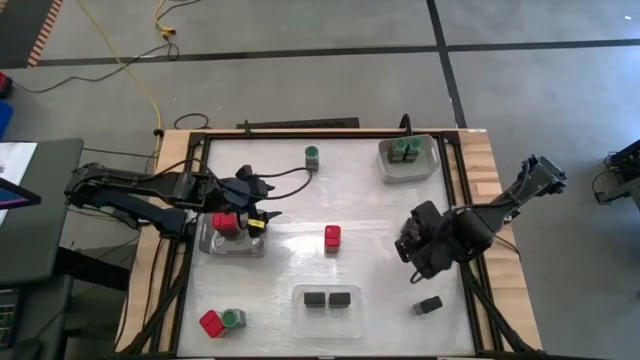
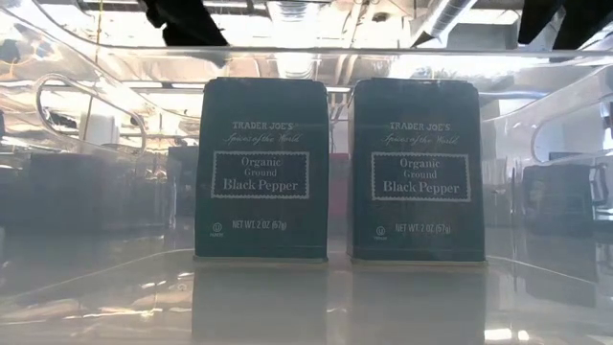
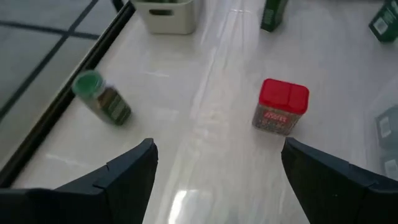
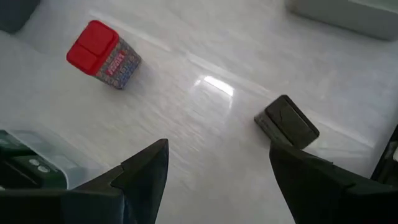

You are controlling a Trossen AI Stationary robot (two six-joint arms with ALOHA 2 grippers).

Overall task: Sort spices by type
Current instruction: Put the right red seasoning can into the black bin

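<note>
Left fingers [image 1: 262,214]: mine, spread wide and holding nothing, hovering over the left side of the surface [image 1: 360,200], high up and past the grey tray [image 1: 212,243].
Grey tray: at the left; a red-lidded spice container [image 1: 224,222] stands in it, well below and behind my left fingers.
Front-left pair: a red-lidded container [image 1: 212,323] and a green-lidded jar [image 1: 233,318] touch each other near the front-left corner.
Lone green jar [image 1: 312,155]: stands by itself near the far edge, left of centre; my left wrist view shows it [image 3: 102,99] off to one side of my open fingers.
Centre: one red-lidded container [image 1: 332,237] stands alone mid-surface, between my two arms.
Clear tray [image 1: 298,303]: front centre, holding two black pepper tins [image 1: 327,298] side by side; the low view reads "Organic Ground Black Pepper" on each.
White bin [image 1: 385,170]: far right, with two green-lidded jars [image 1: 405,150] inside.
Right fingers [image 1: 408,247]: mine, also wide apart and empty, raised over the right side of the surface.
Loose black tin [image 1: 430,305]: lies on the surface near the front right, just ahead of my right fingers; my right wrist view shows it [image 4: 286,121] beside one finger [image 4: 314,177].
</note>
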